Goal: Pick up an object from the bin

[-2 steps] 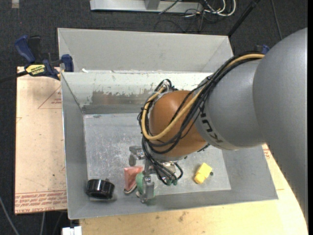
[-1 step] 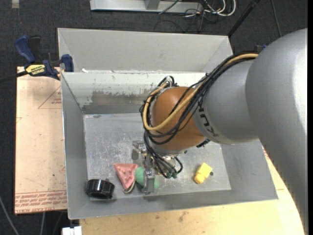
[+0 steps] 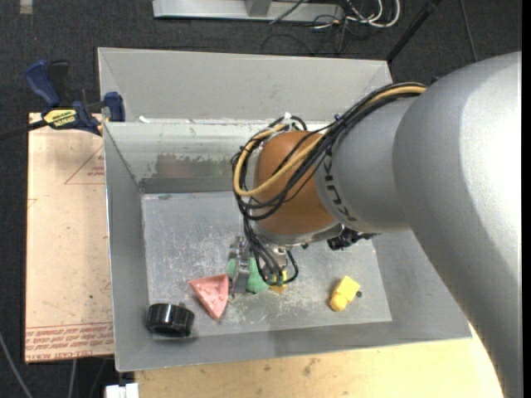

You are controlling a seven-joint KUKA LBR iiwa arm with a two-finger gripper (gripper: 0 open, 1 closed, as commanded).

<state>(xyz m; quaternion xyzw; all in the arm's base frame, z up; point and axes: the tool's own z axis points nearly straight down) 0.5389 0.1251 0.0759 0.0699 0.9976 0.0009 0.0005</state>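
Lying on the floor of the bin (image 3: 124,222) toward its front middle, a small green piece (image 3: 259,286) is sitting right at the gripper (image 3: 246,274), with a pink wedge (image 3: 211,293) just beside. Grasping seems to be the step in hand, though I cannot tell the jaws' width. The next move is calling for a firm grip on the green piece alone, then a straight lift.

This is a robotics lab or test room, not a home. A bulky grey industrial arm (image 3: 431,164), wound with yellow and black cables (image 3: 365,104), reaches into a scuffed grey metal bin (image 3: 124,222) set on dark carpet (image 3: 66,23). Well beyond the gripper (image 3: 247,280), past the bin's far wall, lie a metal stand foot (image 3: 249,5) and loose wires (image 3: 369,2) (ordinary rig clutter).
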